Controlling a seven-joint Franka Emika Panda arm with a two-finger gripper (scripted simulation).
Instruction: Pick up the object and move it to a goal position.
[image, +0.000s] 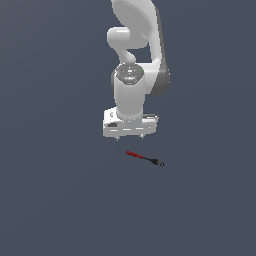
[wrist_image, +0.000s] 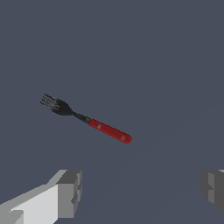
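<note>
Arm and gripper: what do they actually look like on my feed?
The arm is glossy white with rounded links, darker grey side panels and a grey disc-shaped joint cap. The gripper has a white boxy body; its fingers end in blocky grey pads. No cables show.

Bare simulated workspace, not a real room. Flat, uniform slate-grey ground (image: 50, 200) fills both views: no walls, furniture or horizon. Smooth untextured white robot arm (image: 132, 60), flat shading. Only loose item: a small red-handled fork (wrist_image: 87, 120) with black tines.
</note>
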